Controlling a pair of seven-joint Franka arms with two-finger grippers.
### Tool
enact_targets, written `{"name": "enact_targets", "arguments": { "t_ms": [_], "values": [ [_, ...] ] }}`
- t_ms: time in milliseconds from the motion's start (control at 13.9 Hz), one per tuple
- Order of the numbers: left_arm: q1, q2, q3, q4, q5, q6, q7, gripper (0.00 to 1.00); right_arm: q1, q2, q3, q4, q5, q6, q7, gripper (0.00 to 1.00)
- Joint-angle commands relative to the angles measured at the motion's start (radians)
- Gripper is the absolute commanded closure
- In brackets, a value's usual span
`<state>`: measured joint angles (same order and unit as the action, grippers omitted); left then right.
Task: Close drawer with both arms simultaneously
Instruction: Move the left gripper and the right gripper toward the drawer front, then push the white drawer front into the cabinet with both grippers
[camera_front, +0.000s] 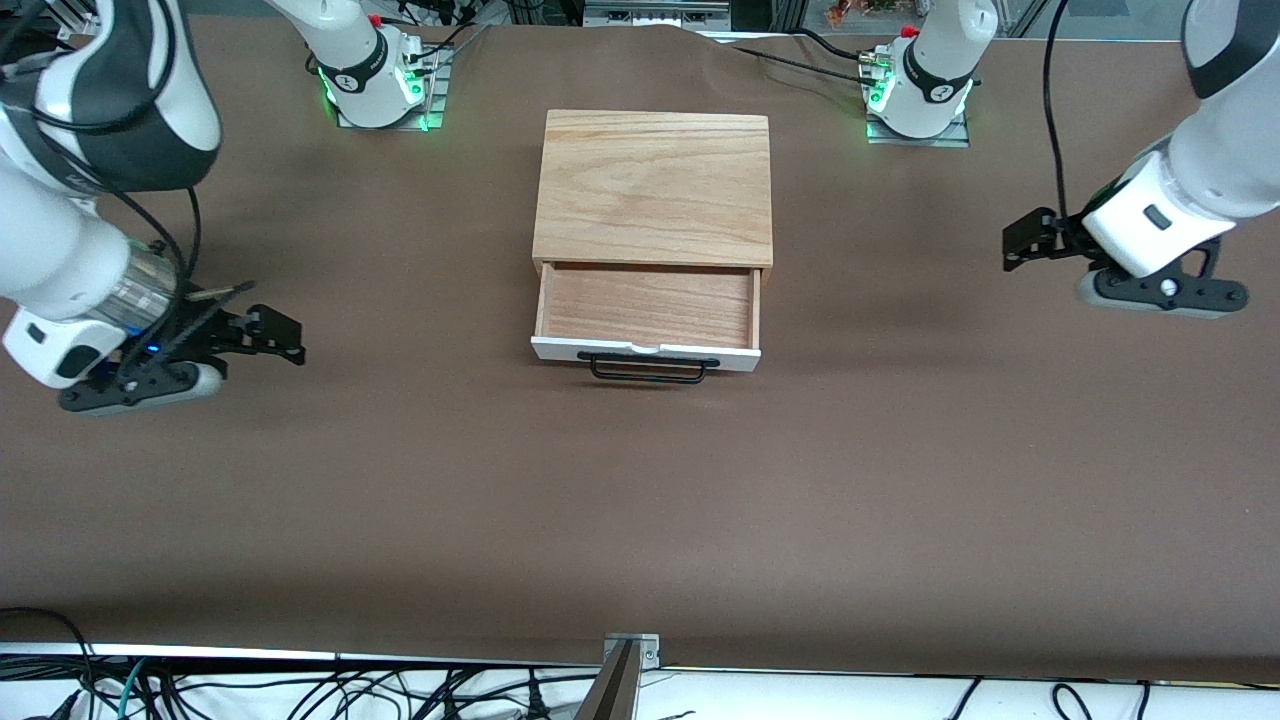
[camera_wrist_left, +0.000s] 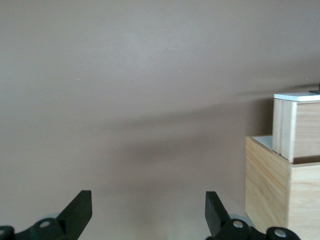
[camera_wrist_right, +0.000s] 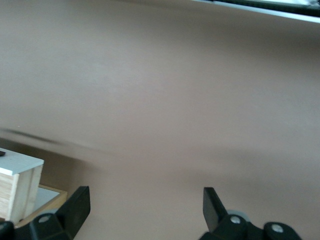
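Note:
The drawer (camera_front: 648, 305) is pulled out of the oak box (camera_front: 655, 185), toward the front camera. Its white front panel (camera_front: 645, 350) carries the black wire handle (camera_front: 648, 368), and the tray is empty. My left gripper (camera_front: 1165, 298) is open, over bare table toward the left arm's end, well apart from the drawer. Its wrist view shows the open gripper (camera_wrist_left: 148, 200), the drawer's side (camera_wrist_left: 300, 125) and the box (camera_wrist_left: 270, 190). My right gripper (camera_front: 140, 388) is open, over bare table toward the right arm's end. Its wrist view shows the open gripper (camera_wrist_right: 145, 197) and a drawer corner (camera_wrist_right: 17, 182).
The brown table cover (camera_front: 640, 500) is bare around the box. The two arm bases (camera_front: 375, 75) (camera_front: 920, 85) stand at the edge farthest from the front camera. A metal bracket (camera_front: 630, 655) and cables lie along the edge nearest it.

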<state>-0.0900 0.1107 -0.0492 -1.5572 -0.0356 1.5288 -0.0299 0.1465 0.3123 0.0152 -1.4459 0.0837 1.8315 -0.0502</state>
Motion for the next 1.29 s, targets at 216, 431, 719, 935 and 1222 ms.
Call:
{"name": "enact_targets", "arguments": {
  "t_ms": [216, 431, 719, 935, 1222],
  "values": [
    [-0.059, 0.168, 0.005, 0.031, -0.183, 0.010, 0.007, 0.00, 0.125, 0.207, 0.008, 0.157, 0.078, 0.104, 0.096, 0.00],
    [-0.082, 0.306, 0.005, 0.034, -0.253, 0.161, 0.007, 0.00, 0.201, 0.292, 0.008, 0.157, 0.146, 0.233, 0.144, 0.00],
    [-0.169, 0.403, 0.005, 0.035, -0.256, 0.362, 0.004, 0.00, 0.268, 0.359, 0.008, 0.159, 0.199, 0.334, 0.145, 0.00],
    [-0.255, 0.452, 0.005, 0.042, -0.277, 0.535, -0.075, 0.00, 0.314, 0.379, 0.008, 0.157, 0.214, 0.341, 0.145, 0.00],
    [-0.316, 0.494, 0.005, 0.084, -0.322, 0.616, -0.183, 0.00, 0.328, 0.392, 0.012, 0.147, 0.286, 0.319, 0.141, 0.00]
  ]
}}
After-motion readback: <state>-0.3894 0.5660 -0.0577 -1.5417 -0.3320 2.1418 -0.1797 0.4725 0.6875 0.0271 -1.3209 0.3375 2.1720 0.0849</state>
